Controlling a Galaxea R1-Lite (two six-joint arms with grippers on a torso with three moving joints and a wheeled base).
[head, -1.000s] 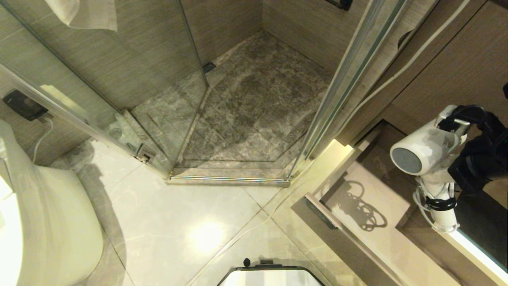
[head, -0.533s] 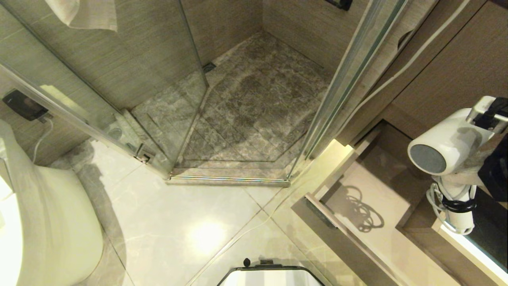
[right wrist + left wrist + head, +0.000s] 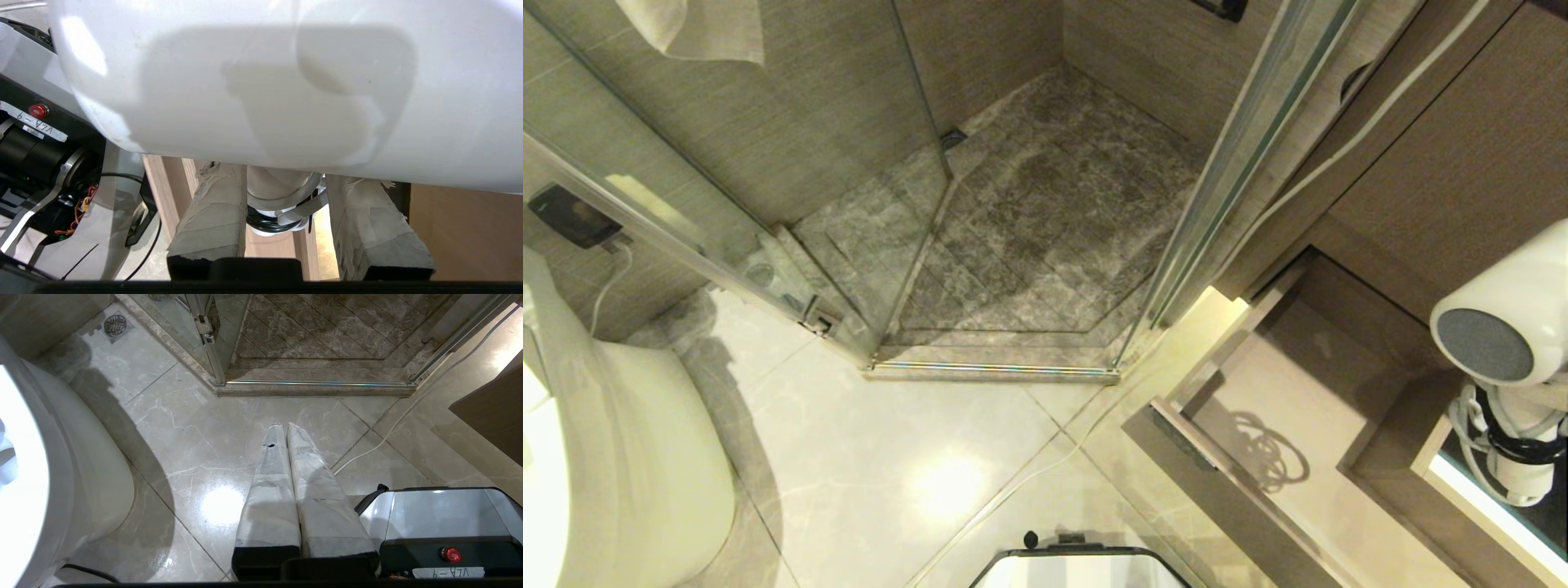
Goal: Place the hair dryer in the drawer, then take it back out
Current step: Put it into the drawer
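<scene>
Leftmost, parked low over the floor tiles beside the toilet (image 3: pixel 621 457): left gripper (image 3: pixel 284 426), padded fingers pressed together, holding nothing, idle. Further right, past the glass shower door (image 3: pixel 915 163), pulled out and bare inside: the drawer (image 3: pixel 1282 425), carrying only the shadow of a coiled cord on its bottom. At the far right edge, hanging above the drawer's back corner and clear of it: the hair dryer (image 3: pixel 1503 310), barrel roughly level, grey end facing the camera, handle pointing down with the cord bundled round it. Clamped on that handle just under the barrel, as seen from the wrist: right gripper (image 3: pixel 286 192), jaws part-way apart with the handle between them. Probably light, rigid and smooth-shelled, so likely to twist in a pinch; handle the sound place to grip, barrel too fat and slick; loose cord apt to snag on the drawer rim. Compared with a second back: dryer higher and further right, nearer the camera, dark arm gone from the head view, cord shadow slightly shrunk
</scene>
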